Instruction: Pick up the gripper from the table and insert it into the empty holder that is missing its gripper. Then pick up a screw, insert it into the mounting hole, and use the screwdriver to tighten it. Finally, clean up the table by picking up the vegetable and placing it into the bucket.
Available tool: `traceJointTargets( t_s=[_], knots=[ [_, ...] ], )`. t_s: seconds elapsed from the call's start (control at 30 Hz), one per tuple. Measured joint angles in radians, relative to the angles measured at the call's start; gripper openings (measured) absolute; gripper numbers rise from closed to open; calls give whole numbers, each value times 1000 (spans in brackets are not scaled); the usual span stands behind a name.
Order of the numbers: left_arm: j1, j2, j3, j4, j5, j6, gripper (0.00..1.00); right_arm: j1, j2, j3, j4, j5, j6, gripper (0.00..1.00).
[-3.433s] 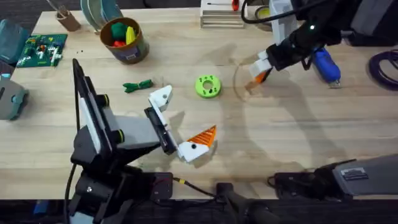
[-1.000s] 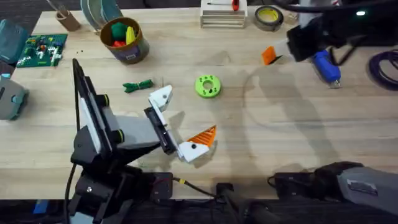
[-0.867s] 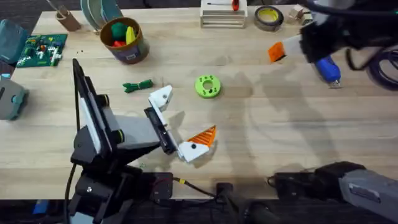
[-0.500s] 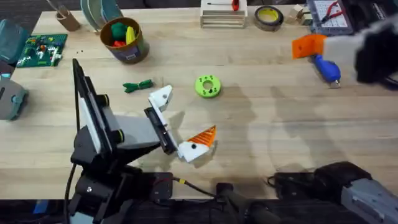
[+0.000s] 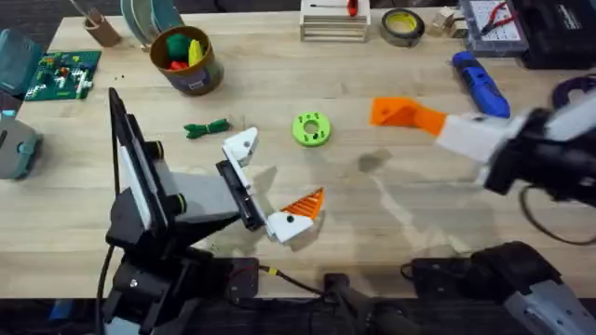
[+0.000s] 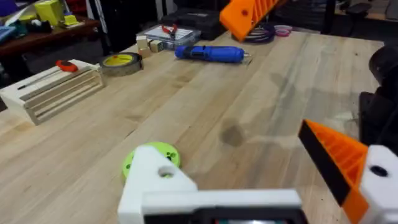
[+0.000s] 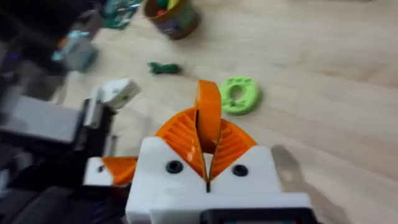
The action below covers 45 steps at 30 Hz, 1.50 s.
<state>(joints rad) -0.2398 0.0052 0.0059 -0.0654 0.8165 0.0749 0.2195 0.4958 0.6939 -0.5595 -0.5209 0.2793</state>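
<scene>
Carrying the gripper (image 7: 208,118) pinched, the right gripper (image 5: 396,113) has swung inward from the screwdriver (image 5: 480,82) toward the bare holder (image 5: 241,145); left gripper (image 5: 270,186) spread.

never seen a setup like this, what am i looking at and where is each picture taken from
Two robot arms work at a wooden table. One picture looks down from above; the other two come from a camera on each arm's wrist.

The left gripper rests low near the table's front, fingers apart. One finger is a bare white holder; the other carries an orange pad.

The right gripper hangs above the table, its fingers shut on a loose orange gripper pad, the missing part.

Lying on the table: a lime-green disc, a small dark-green vegetable, a bucket of toy pieces, a blue screwdriver and a yellow tape roll.
</scene>
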Motion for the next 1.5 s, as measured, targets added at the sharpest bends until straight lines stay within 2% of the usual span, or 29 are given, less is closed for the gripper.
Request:
traceJointTargets(
  t_s=[0.13, 0.37, 0.7, 0.9, 1.03, 1.07, 1.13, 1.33, 1.5],
  knots=[
    [0, 0, 0, -1, 9, 0, 993, 0, 47, -79, 116, -185, 88, 7],
    [0, 0, 0, -7, 85, 0, 993, 0, 185, -104, 175, -389, 162, 7],
    [0, 0, 0, -18, 236, 0, 993, 0, 528, -105, 356, -700, 186, 7],
    [0, 0, 0, -19, 285, 0, 993, 9, 748, -105, 449, -872, 163, 7],
    [0, 0, 0, -21, 295, 0, 993, 47, 875, -105, 509, -926, 154, 7],
    [0, 0, 0, -21, 298, 0, 992, 83, 951, -105, 578, -944, 154, 7],
    [0, 0, 0, -21, 299, 0, 992, 105, 988, -105, 625, -948, 158, 7],
    [0, 0, 0, -21, 299, 0, 993, 151, 1038, -103, 784, -960, 201, 7],
    [0, 0, 0, -21, 299, 0, 993, 156, 1043, -84, 852, -962, 249, 7]
  ],
)
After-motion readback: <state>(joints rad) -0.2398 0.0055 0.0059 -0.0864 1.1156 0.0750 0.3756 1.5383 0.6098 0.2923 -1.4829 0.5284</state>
